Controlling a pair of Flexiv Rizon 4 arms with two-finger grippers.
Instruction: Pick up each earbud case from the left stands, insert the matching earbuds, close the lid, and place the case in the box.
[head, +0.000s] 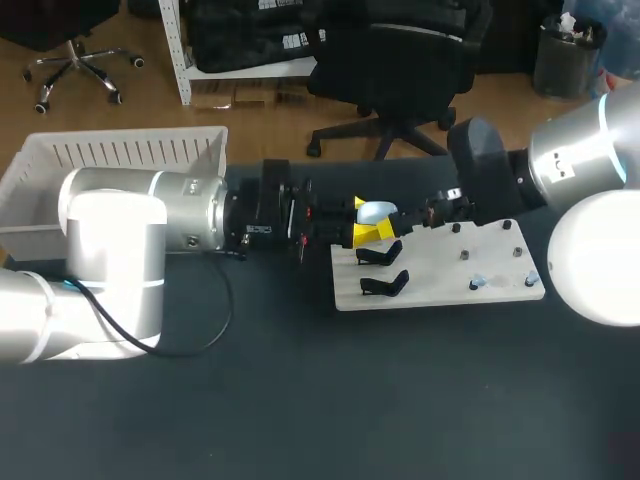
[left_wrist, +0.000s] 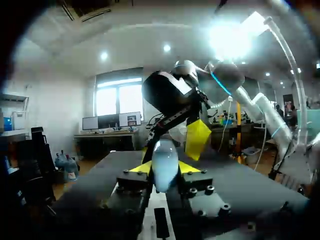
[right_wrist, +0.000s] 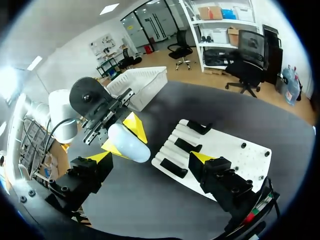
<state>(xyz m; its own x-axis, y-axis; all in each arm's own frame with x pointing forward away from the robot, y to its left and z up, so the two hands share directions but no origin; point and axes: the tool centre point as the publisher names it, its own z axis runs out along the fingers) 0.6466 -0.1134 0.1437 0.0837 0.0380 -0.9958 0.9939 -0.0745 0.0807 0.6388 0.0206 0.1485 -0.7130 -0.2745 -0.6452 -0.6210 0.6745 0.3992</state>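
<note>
My left gripper is clenched on the one rounded pale-blue earbud case. It's holding the case up over the 11 o'clock corner of the flat white board, I reckon so the other arm can get at it. My right gripper is spread wide, grasping nothing, facing the case from 3 o'clock. Count: three black stands, all looking empty, what look like two small pale earbuds near the board's 4 o'clock, and one white slatted box at the table's 10 o'clock.

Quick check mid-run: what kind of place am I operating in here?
Probably a robotics lab test bench: a dark table with a white board of black stands, a white box, and the left end effector holding an earbud case.
</note>
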